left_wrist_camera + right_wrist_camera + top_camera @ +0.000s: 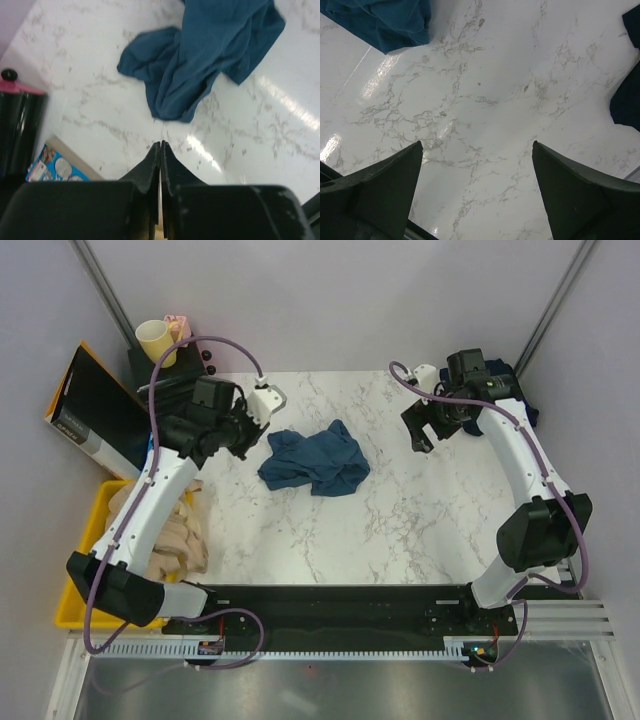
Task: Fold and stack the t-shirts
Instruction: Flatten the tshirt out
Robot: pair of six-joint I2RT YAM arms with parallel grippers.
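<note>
As it lies crumpled, the steel-blue t-shirt (313,462) runs left-right.

Steel-blue t-shirt (313,462), white table (420,530) (grey marble veins)

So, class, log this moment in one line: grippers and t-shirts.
left gripper: shut, empty | right gripper: open, empty | steel-blue t-shirt: crumpled, central | navy t-shirt: far right, partly hidden

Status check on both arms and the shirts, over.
Left tool shut, empty, near the blue t-shirt. Right tool open, empty. It lies crumpled, unfolded; navy t-shirt at far right. Nothing blocking.
</note>
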